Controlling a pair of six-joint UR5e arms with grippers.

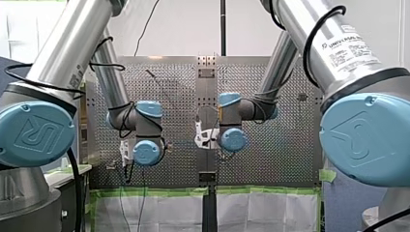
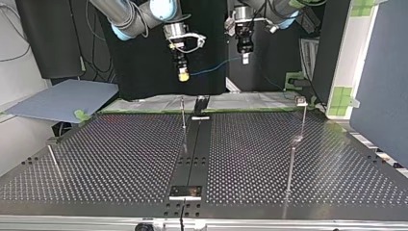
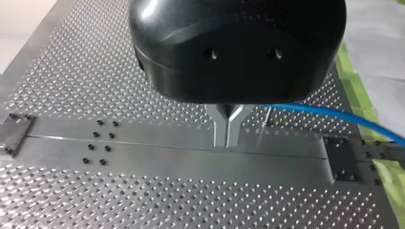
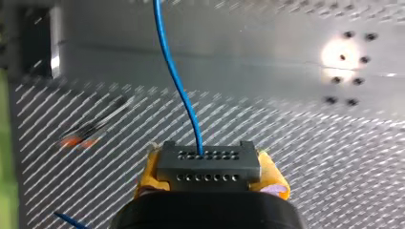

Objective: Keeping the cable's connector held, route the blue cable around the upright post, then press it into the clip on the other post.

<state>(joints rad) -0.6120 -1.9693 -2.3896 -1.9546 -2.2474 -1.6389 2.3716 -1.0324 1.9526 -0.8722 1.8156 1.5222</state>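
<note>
Two pairs of jaws, both hanging high over the perforated bench, with nothing wrapped or clipped yet. Landmark for all places below: the thin upright post at the bench's middle.

Almost straight above that post, well clear of its tip: jaws of the right arm, yellow pads clamped on either side of the grey connector.

Off toward the side of the post occupied by the clip post, at about the same height: metal jaws of the left arm, pressed together, seemingly pinching the blue cable emerging just beside them.

Between the two pairs of jaws, cable strung through the air, long axis roughly level and crosswise, wholly above the post and touching nothing on the bench. In front of the post or behind it: cannot tell.

Judged nearer the post: right arm. Judged nearer the clip: left arm.

Likely calls for dropping the span below the post's tip and sweeping it round the post before heading for the clip.
</note>
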